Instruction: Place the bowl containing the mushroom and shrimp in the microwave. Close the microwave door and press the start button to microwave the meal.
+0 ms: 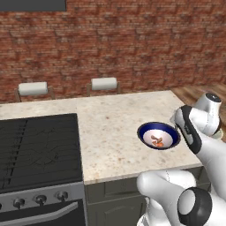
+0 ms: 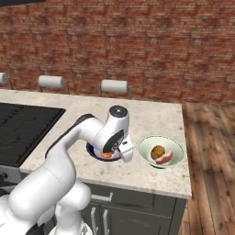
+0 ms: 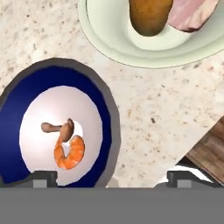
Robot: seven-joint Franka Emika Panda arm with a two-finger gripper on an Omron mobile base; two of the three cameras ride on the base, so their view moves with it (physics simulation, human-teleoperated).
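Right now you have the bowl [image 3: 59, 131] under the hand, a little off to one side: in the hand view one finger tip [image 3: 43, 178] rises over the bowl's white inside near its rim, and the other finger tip [image 3: 186, 178] stands out over the speckled stone counter [image 3: 153, 118], beyond the bowl's rim. So the rim on that side lies between your two tips. The gripper [image 3: 114, 178] is spread as wide as it goes and has hold of nothing; you cannot tell from these views whether either tip touches the bowl.

Look at the bowl itself: it sits upright on the counter, dark blue on the rim and inner wall, white at the bottom. A curved orange shrimp [image 3: 70, 153] lies in the white part, and the small brown mushroom [image 3: 61, 129] rests just beside it, touching or nearly so.

From the left base view you see the bowl [image 1: 158, 134] near the counter's front edge, well to the right of the black stove [image 1: 37, 152], with the arm's wrist just beside it. From the right base view the wrist covers most of the bowl [image 2: 97, 152]; only a sliver of blue rim and some orange show. Just beside it sits a pale green bowl [image 2: 160, 151] holding a brown lump and a pink piece; the two bowls are near each other but apart.
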